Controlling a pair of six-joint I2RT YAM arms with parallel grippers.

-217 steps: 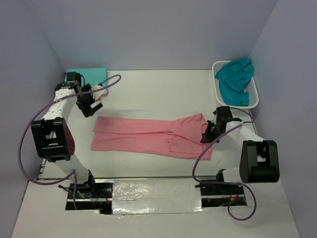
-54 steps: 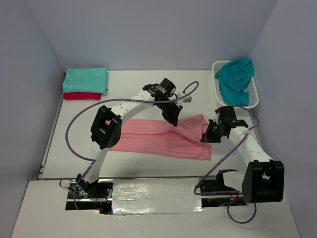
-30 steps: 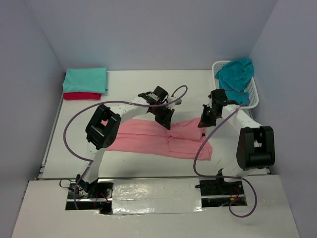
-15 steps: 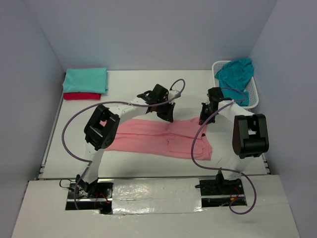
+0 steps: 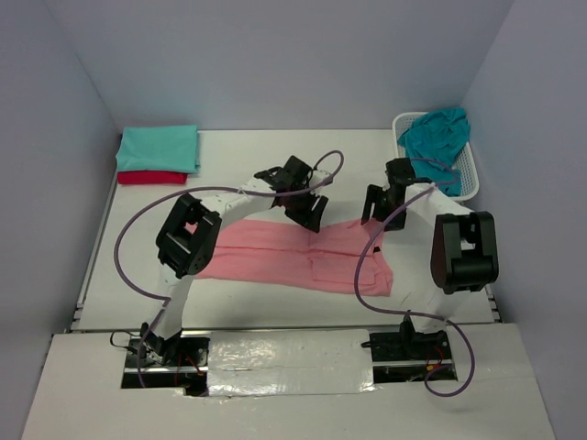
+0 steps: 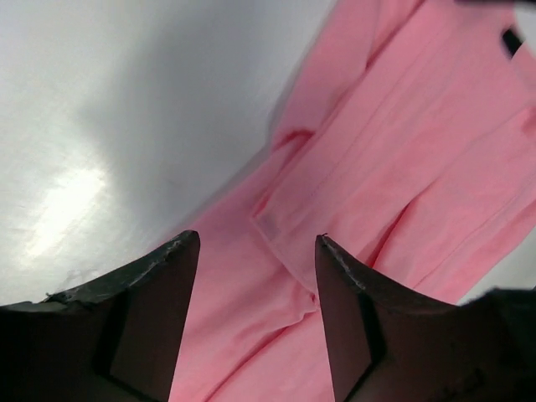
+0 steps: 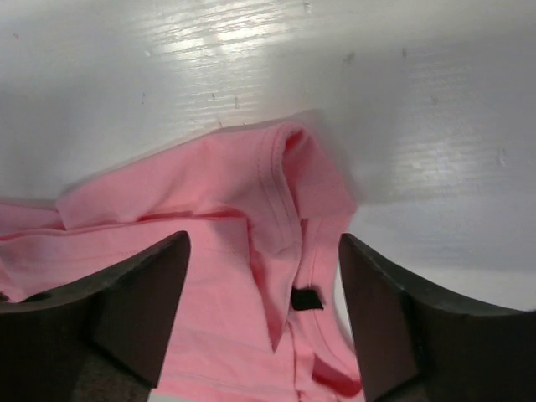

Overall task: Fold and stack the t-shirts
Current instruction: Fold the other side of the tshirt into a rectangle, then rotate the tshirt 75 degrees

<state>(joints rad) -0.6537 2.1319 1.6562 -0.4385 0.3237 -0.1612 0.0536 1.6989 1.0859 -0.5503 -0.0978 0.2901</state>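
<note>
Lying across the middle of the white bench (image 5: 229, 156), the salmon pink t-shirt (image 5: 275, 257) is folded lengthwise into a long, flat band that runs left to right. Its near edge is fairly straight and its right end is thicker and rumpled. The wrist views show soft creases and overlapped layers, a ribbed neckline (image 7: 280, 180) curling at the collar end, and a small dark tag (image 7: 306, 299) just inside it. The left gripper (image 5: 310, 216) hangs over the band's far edge near its middle, jaws released and spread, with pink cloth showing below the gap. The right gripper (image 5: 372, 210) hangs over the collar end, jaws likewise spread and gripping nothing. At the far left corner a mint-teal t-shirt (image 5: 158, 147) sits folded flat on a folded crimson t-shirt (image 5: 145, 178). At the far right a teal-blue t-shirt (image 5: 438, 137) lies crumpled in a white lattice basket (image 5: 470, 188).
</note>
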